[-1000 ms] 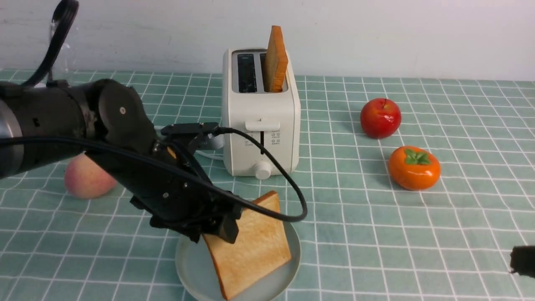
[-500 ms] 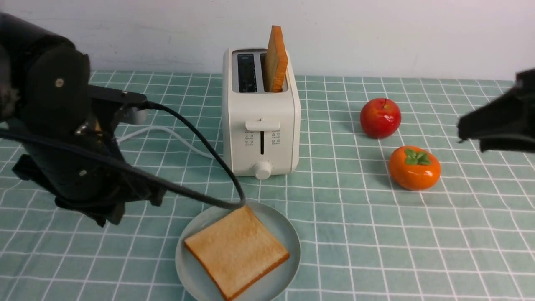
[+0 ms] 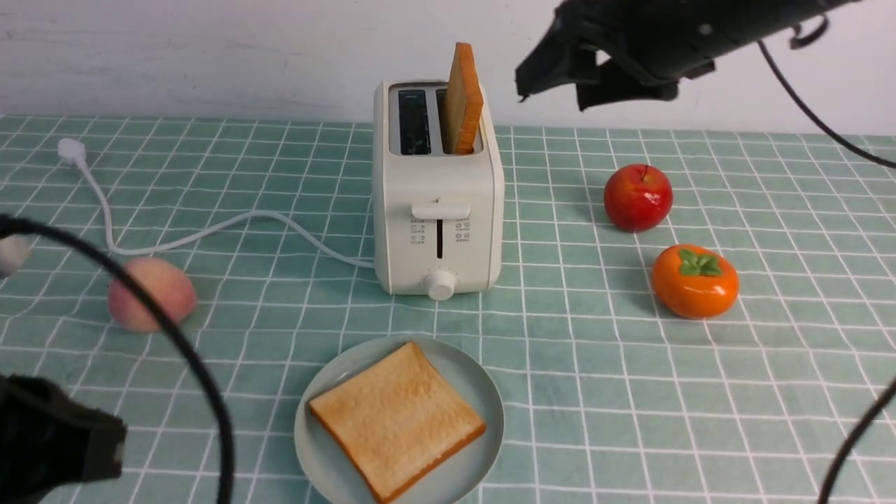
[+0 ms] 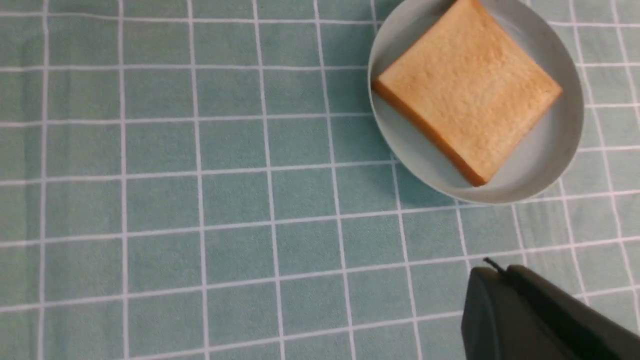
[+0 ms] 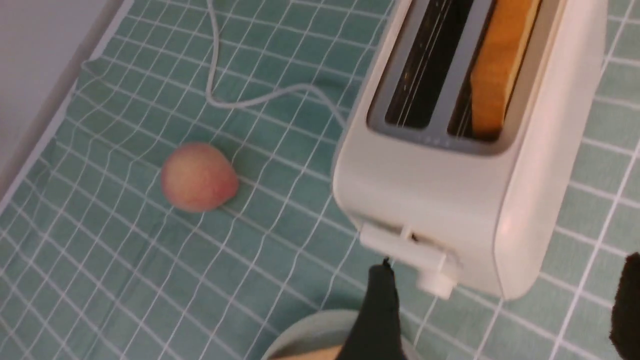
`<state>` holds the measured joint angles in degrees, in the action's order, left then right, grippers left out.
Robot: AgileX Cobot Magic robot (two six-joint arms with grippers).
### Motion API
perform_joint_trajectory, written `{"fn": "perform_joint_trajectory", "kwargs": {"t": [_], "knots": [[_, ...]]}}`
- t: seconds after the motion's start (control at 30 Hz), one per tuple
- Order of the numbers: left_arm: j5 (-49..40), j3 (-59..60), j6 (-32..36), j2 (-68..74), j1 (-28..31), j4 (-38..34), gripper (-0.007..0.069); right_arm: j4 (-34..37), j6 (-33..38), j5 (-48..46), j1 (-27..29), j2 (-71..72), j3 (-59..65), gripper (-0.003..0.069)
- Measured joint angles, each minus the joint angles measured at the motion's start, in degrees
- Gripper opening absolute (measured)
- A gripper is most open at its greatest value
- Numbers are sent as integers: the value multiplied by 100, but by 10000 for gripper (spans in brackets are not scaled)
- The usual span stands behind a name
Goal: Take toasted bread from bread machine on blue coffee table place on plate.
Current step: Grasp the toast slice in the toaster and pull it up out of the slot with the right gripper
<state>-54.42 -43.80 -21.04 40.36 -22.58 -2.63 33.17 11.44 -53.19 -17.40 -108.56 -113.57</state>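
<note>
Toast slice (image 3: 397, 420) flat on the plate (image 3: 470, 378), second slice (image 3: 463, 98) upright in the toaster (image 3: 437, 210).
The plate sits on the counter (image 3: 630, 406) just in front of the toaster; the second slice stands in its right-hand slot. The right arm (image 3: 700, 28) hangs above and to the right of the toaster, jaws spread apart, holding nothing. The left arm (image 3: 49, 441) is low at the near left; its jaws are shut.

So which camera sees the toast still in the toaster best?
The front view: the toast stands tall out of the toaster. The right wrist view catches only its edge in the slot; the left wrist view misses it.
</note>
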Motion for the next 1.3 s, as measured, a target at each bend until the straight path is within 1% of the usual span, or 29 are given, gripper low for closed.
{"fn": "perform_joint_trajectory", "kwargs": {"t": [0.07, 0.1, 0.17, 0.2, 0.33, 0.47, 0.6, 0.73, 0.83, 0.9, 0.93, 1.0, 1.1, 1.2, 1.23, 1.3], "knots": [[0, 109, -21, -219, 0, -22, -14, -16, 0, 34, -8, -249, -347, 583], [-13, 223, -35, -524, 0, -47, -14, -46, 0, 128, -7, -627, -777, 584], [-39, 284, -51, -718, 0, -60, -14, -81, 0, 181, -7, -849, -1023, 585], [-128, 326, -107, -926, 0, -60, -14, -109, 0, 259, -7, -1212, -1399, 585], [-390, 332, -320, -1260, 0, -60, -14, -114, 0, 389, -7, -1822, -1904, 587], [-596, 332, -378, -1358, 0, -60, -14, -32, 26, 558, -20, -2125, -1967, 587], [-664, 336, -398, -1358, 0, -54, -14, 7, 253, 732, -81, -2291, -1992, 587], [-676, 336, -420, -1358, 0, -53, -14, 34, 335, 878, -143, -2392, -1997, 555], [-683, 336, -438, -1358, 0, -45, -14, 50, 370, 1037, -167, -2464, -2002, 376], [-699, 336, -444, -1358, 0, -41, -14, 67, 370, 1061, -167, -2464, -2002, 193], [-714, 336, -443, -1358, 0, -33, -14, 67, 370, 1061, -167, -2448, -2002, 125], [-763, 336, -443, -1358, 0, 19, -14, 29, 370, 1022, -167, -2370, -2002, 90], [-862, 336, -443, -1358, 0, 170, -14, -162, 370, 877, -161, -2113, -2002, 108], [-975, 336, -443, -1358, 0, 304, -14, -397, 370, 548, -96, -1615, -2002, 108], [-984, 336, -443, -1358, 0, 328, -14, -451, 370, 408, -66, -1421, -2002, 108], [-958, 336, -443, -1358, 0, 349, -14, -556, 370, -200, 53, -687, -2014, 108]]}}
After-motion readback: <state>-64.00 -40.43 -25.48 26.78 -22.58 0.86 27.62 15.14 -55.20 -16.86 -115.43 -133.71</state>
